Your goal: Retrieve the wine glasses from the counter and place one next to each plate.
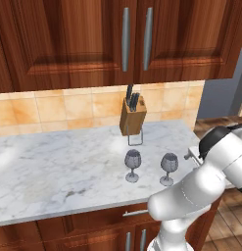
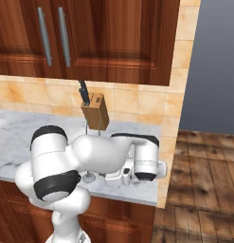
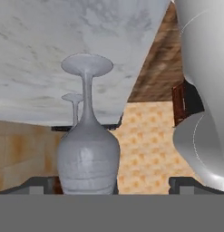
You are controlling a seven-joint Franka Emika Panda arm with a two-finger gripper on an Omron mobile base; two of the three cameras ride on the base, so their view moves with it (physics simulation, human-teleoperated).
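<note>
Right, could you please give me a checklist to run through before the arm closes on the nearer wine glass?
1. Fingers open: ok.
2. Nearer wine glass upright on the counter: ok.
3. Its bowl centred between the fingers: not ok, in the hand view it sits toward one side.
4. Fingers far enough forward around the bowl: cannot tell.
5. Second wine glass apart from the nearer one: ok.
6. Knife block out of the way, back by the tiles: ok.

in hand view only, far wine glass mostly hidden behind near glass — bowl unseen
</note>
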